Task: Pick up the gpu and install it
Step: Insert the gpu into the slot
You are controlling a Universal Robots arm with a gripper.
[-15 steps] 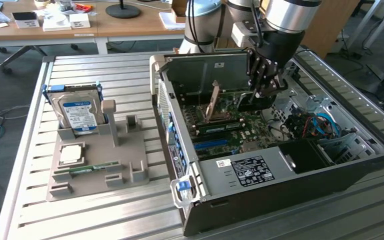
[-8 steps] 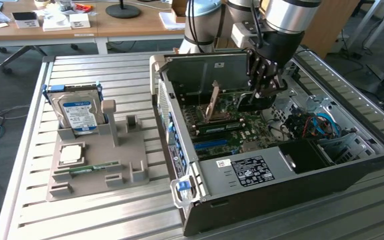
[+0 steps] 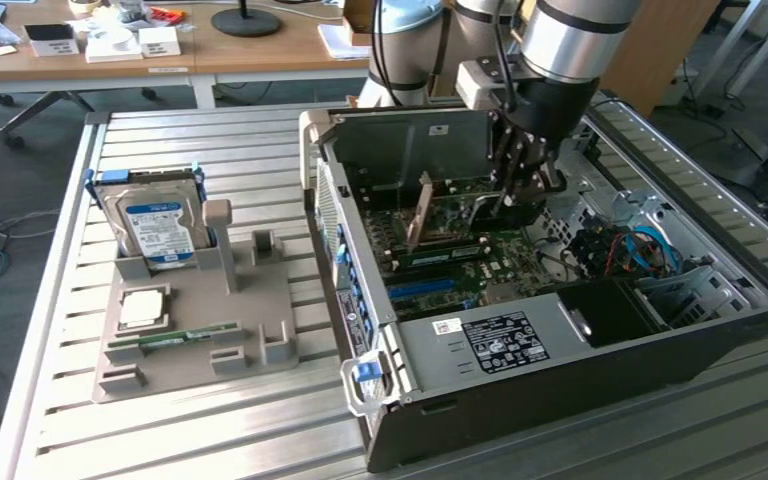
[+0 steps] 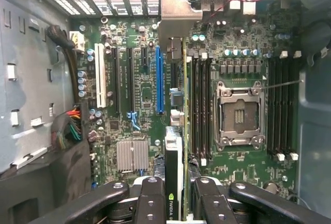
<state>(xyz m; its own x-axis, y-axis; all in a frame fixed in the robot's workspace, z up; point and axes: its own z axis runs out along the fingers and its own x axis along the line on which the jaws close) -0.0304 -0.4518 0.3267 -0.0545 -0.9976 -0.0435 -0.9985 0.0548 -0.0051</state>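
Gpu point(image 4: 173, 151), one, edge-on, gripped by the partly closed hand point(image 4: 177, 195) over one motherboard point(image 4: 139, 97) inside one case point(image 4: 31, 69)

- Reaches steeply down with the arm point(image 3: 564, 40), wrist turned straight downward.
- Carries the gripper point(image 3: 524, 195) upright, fingertips lowest.
- Grips with dark fingers point(image 4: 150, 200) partly closed, clamping the gpu point(image 4: 173, 157) edge-on between them.

You see the gripper point(image 4: 176, 195) clamped on the gpu point(image 4: 174, 149), which runs edge-on through mid-frame above the motherboard point(image 4: 147, 92). Its silver bracket point(image 4: 178, 12) sits at the far end, and the card lies between the blue slot point(image 4: 160, 79) and the CPU socket point(image 4: 239, 113).
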